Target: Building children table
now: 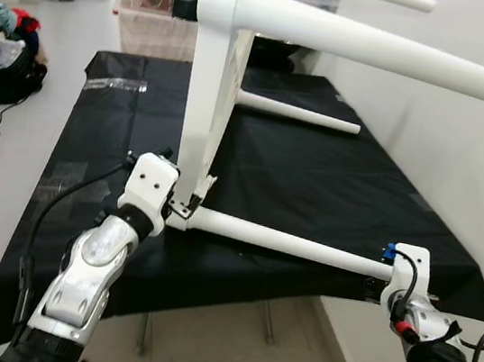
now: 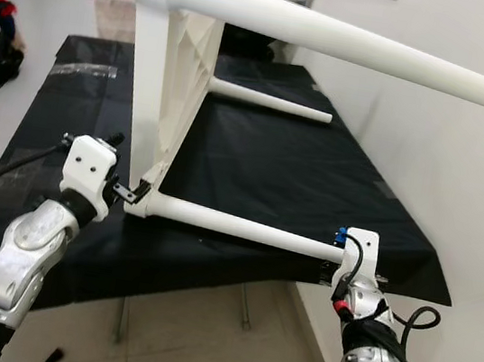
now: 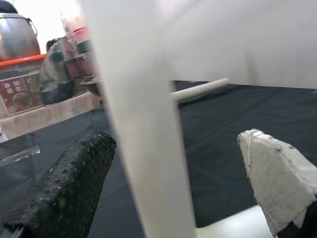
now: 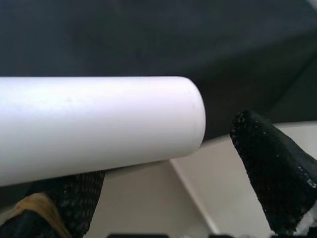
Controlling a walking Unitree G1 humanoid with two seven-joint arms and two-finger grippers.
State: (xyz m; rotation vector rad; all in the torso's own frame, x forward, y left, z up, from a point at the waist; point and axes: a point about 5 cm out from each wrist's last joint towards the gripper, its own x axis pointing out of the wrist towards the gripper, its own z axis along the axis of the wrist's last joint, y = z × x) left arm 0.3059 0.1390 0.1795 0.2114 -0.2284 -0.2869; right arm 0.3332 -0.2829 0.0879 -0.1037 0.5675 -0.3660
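A white children's table (image 1: 208, 94) stands tipped on its side on a black-covered worktable (image 1: 316, 174), its legs pointing right. The lowest leg (image 1: 279, 238) lies just above the cloth. My left gripper (image 1: 182, 204) sits at the tabletop's bottom corner, where that leg joins. It is open, and its fingers (image 3: 64, 193) straddle the white panel edge (image 3: 143, 148). My right gripper (image 1: 382, 279) is at the leg's free end, open. The rounded leg tip (image 4: 99, 124) rests between its fingers (image 4: 272, 168). Another leg (image 1: 380, 51) juts out overhead.
A white wall (image 1: 465, 151) runs close along the right side. Bags and clutter (image 1: 1, 54) lie on the floor at the left, with cables near them. A strip of clear tape is stuck on the cloth's far left. Pots (image 3: 20, 34) stand behind.
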